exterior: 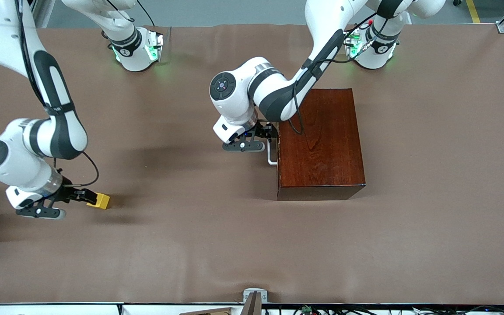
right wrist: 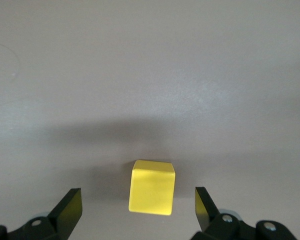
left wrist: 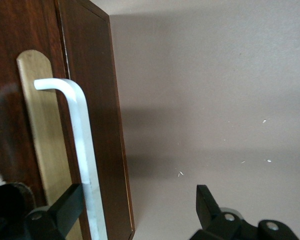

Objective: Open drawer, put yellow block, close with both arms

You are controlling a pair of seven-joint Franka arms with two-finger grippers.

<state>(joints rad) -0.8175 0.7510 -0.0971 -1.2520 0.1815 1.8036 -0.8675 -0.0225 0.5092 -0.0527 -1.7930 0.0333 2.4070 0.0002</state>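
Note:
The drawer of the dark reddish-brown wooden box is shut, and its front faces the right arm's end of the table. My left gripper is open at the drawer front. In the left wrist view the white bar handle runs just inside one finger, and the other finger is off over the table. The yellow block lies on the table near the right arm's end. My right gripper is open well above it. In the right wrist view the block sits between the spread fingers, well ahead of the tips and untouched.
The brown table cover carries only the box and the block. The handle also shows in the front view, sticking out from the box. A small metal bracket sits at the table edge nearest the front camera.

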